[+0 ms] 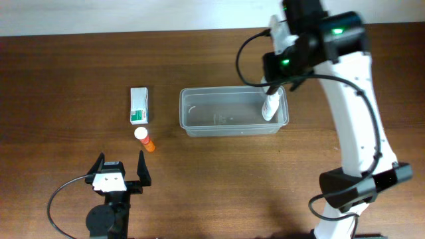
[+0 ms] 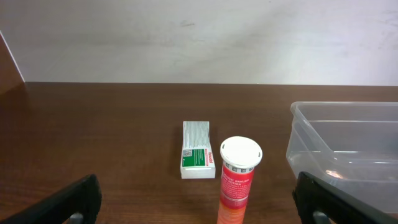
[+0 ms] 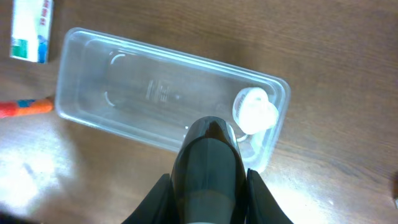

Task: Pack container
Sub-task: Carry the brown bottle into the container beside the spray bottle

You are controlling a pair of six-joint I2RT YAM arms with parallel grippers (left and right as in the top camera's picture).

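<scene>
1. The container (image 1: pixel 234 111) sits mid-table (image 1: pixel 66 66). A white bottle (image 1: pixel 269 106) is at its right end, close to the wall, cap up.
2. The right claw (image 1: pixel 272 91) hangs directly over that bottle. The wrist view shows its fingers closed on a dark, round thing, not on the bottle.
3. If it did grip the bottle, pulling up without opening would lift the bottle back out. It could also drag the light container sideways.
4. If the held thing is let go while leaning, it may tip against the wall or fall flat. That would take up floor the other items probably need.
5. The left claw (image 1: pixel 121 166) is spread wide and holds nothing, low by the near edge.
6. The orange tube (image 2: pixel 237 186) stands upright just ahead of it. A finger brushing it on approach would likely topple it, and it looks free to roll.
7. The box (image 2: pixel 196 149) lies near, just behind the tube. A wide, off-centre closing could catch both or shove the box away.
</scene>
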